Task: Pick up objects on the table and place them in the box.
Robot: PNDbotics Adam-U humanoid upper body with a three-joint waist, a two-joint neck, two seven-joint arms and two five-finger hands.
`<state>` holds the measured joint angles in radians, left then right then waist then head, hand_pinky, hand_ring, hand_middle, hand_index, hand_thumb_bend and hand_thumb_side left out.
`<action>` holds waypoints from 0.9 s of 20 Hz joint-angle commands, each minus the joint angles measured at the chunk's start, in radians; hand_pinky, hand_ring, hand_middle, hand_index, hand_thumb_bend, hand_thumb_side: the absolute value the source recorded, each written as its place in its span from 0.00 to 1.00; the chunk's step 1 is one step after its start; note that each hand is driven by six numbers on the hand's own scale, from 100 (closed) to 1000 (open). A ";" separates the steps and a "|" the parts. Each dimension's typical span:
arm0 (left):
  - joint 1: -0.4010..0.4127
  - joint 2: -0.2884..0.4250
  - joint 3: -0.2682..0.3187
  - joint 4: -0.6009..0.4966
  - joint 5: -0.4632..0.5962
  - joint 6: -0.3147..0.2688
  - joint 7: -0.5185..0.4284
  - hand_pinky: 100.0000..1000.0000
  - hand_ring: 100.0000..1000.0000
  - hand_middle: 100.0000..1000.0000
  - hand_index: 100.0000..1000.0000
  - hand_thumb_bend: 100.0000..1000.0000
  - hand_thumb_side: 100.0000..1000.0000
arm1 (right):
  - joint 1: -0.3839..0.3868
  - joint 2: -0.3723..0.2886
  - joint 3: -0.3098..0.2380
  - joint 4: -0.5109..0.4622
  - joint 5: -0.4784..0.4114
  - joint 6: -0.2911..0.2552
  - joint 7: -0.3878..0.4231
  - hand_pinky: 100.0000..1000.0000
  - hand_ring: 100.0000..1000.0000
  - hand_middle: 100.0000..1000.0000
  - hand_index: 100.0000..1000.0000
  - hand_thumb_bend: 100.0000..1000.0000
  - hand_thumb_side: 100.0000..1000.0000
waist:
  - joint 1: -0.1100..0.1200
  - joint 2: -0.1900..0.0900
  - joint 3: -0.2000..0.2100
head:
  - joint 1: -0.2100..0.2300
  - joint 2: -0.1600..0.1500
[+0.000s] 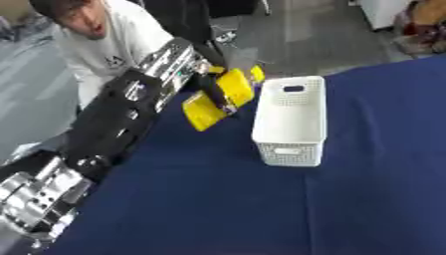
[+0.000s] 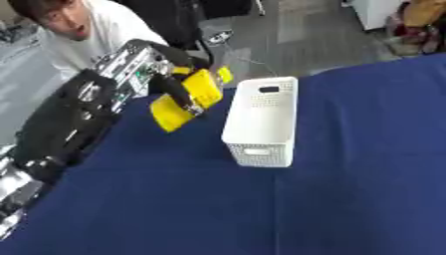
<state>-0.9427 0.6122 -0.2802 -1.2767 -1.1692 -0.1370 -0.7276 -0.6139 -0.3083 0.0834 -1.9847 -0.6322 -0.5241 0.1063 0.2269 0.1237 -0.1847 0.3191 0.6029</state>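
Observation:
My left hand (image 1: pixel 212 85) reaches in from the left with its dark fingers curled round a yellow object (image 1: pixel 219 98). The object is blocky, tilted, and held above the blue tablecloth (image 1: pixel 226 199) just left of the white perforated box (image 1: pixel 292 119). That box stands upright near the table's middle, open side up, and I cannot see anything inside it. The same yellow object (image 2: pixel 184 99) and box (image 2: pixel 261 122) show in the right eye view. My right hand shows in neither view.
My left arm (image 1: pixel 104 129), black and silver, lies across the table's left edge. A person in a white shirt (image 1: pixel 113 45) leans in beyond the far left corner. Grey floor lies past the table's far edge.

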 commanded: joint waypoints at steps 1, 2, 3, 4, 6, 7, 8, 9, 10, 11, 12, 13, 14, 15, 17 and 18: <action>-0.022 0.015 -0.012 -0.041 0.001 -0.060 0.120 0.00 0.05 0.00 0.06 0.09 0.72 | -0.015 -0.008 0.000 -0.015 -0.005 0.002 0.003 0.15 0.19 0.25 0.38 0.00 1.00 | -0.007 -0.017 -0.003 | 0.016 -0.012; -0.020 0.012 -0.017 -0.042 0.006 -0.082 0.158 0.00 0.05 0.00 0.07 0.11 0.74 | -0.016 -0.007 0.001 -0.015 -0.006 0.003 0.004 0.15 0.19 0.24 0.38 0.00 1.00 | -0.006 -0.017 -0.005 | 0.018 -0.014; -0.018 0.008 -0.021 -0.041 0.010 -0.104 0.193 0.00 0.05 0.00 0.07 0.09 0.72 | -0.017 -0.005 0.001 -0.015 -0.007 0.004 0.004 0.15 0.19 0.24 0.38 0.00 1.00 | -0.005 -0.016 -0.007 | 0.019 -0.017; -0.016 0.006 -0.024 -0.037 0.011 -0.122 0.222 0.00 0.05 0.00 0.07 0.10 0.72 | -0.019 -0.004 0.002 -0.015 -0.008 0.004 0.004 0.15 0.19 0.24 0.38 0.00 1.00 | -0.004 -0.016 -0.009 | 0.019 -0.020; -0.010 -0.002 -0.023 -0.023 0.027 -0.147 0.276 0.00 0.03 0.00 0.07 0.09 0.72 | -0.021 -0.001 0.002 -0.015 -0.010 0.005 0.005 0.15 0.19 0.24 0.38 0.00 1.00 | -0.003 -0.014 -0.013 | 0.019 -0.028; -0.008 -0.006 -0.020 -0.013 0.045 -0.154 0.298 0.00 0.03 0.00 0.07 0.09 0.72 | -0.022 0.001 0.003 -0.015 -0.010 0.006 0.005 0.15 0.19 0.24 0.38 0.00 1.00 | -0.003 -0.013 -0.014 | 0.019 -0.031; -0.006 -0.009 -0.018 -0.003 0.064 -0.159 0.316 0.00 0.00 0.00 0.08 0.08 0.71 | -0.023 0.002 0.003 -0.015 -0.011 0.007 0.005 0.15 0.19 0.24 0.38 0.00 1.00 | -0.003 -0.013 -0.016 | 0.019 -0.033; -0.004 -0.014 -0.016 0.007 0.091 -0.162 0.333 0.00 0.00 0.00 0.08 0.08 0.71 | -0.025 0.004 0.003 -0.015 -0.012 0.007 0.006 0.15 0.19 0.25 0.38 0.00 1.00 | -0.003 -0.012 -0.018 | 0.020 -0.036; -0.004 -0.017 -0.015 0.016 0.117 -0.164 0.347 0.00 0.00 0.00 0.08 0.08 0.71 | -0.025 0.005 0.003 -0.015 -0.013 0.007 0.006 0.15 0.19 0.24 0.38 0.00 1.00 | -0.002 -0.011 -0.019 | 0.020 -0.037; -0.003 -0.022 -0.013 0.024 0.150 -0.166 0.362 0.00 0.00 0.00 0.09 0.07 0.71 | -0.026 0.006 0.004 -0.015 -0.013 0.008 0.006 0.15 0.19 0.24 0.38 0.00 1.00 | -0.002 -0.010 -0.020 | 0.022 -0.038; -0.002 -0.023 -0.013 0.031 0.179 -0.168 0.373 0.00 0.00 0.00 0.09 0.07 0.70 | -0.027 0.007 0.004 -0.015 -0.014 0.008 0.007 0.15 0.19 0.24 0.38 0.00 1.00 | -0.002 -0.010 -0.021 | 0.022 -0.038; -0.001 -0.026 -0.014 0.037 0.206 -0.168 0.381 0.00 0.00 0.00 0.09 0.07 0.71 | -0.028 0.007 0.004 -0.015 -0.014 0.008 0.007 0.15 0.19 0.24 0.38 0.00 1.00 | -0.002 -0.009 -0.022 | 0.023 -0.039; -0.001 -0.026 -0.015 0.041 0.227 -0.168 0.385 0.00 0.00 0.00 0.09 0.07 0.71 | -0.028 0.008 0.004 -0.015 -0.015 0.009 0.007 0.15 0.19 0.24 0.38 0.00 1.00 | -0.002 -0.009 -0.022 | 0.024 -0.040; 0.002 -0.029 -0.016 0.043 0.251 -0.167 0.389 0.00 0.00 0.00 0.10 0.07 0.70 | -0.029 0.008 0.005 -0.015 -0.016 0.009 0.008 0.15 0.19 0.25 0.38 0.00 1.00 | -0.001 -0.008 -0.023 | 0.025 -0.043; 0.006 -0.032 -0.018 0.047 0.294 -0.164 0.393 0.00 0.00 0.00 0.11 0.07 0.70 | -0.030 0.009 0.005 -0.015 -0.017 0.010 0.009 0.15 0.19 0.25 0.38 0.00 1.00 | -0.002 -0.007 -0.024 | 0.024 -0.046; 0.008 -0.034 -0.019 0.049 0.314 -0.162 0.394 0.00 0.00 0.00 0.11 0.07 0.71 | -0.031 0.010 0.006 -0.015 -0.017 0.010 0.009 0.15 0.19 0.25 0.38 0.00 1.00 | -0.001 -0.007 -0.025 | 0.023 -0.047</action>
<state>-0.9240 0.5629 -0.3081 -1.2235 -0.8832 -0.3017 -0.3403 -0.6242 -0.2983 0.0891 -1.9847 -0.6476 -0.5161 0.1131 0.2334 0.1298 -0.2107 0.3268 0.5683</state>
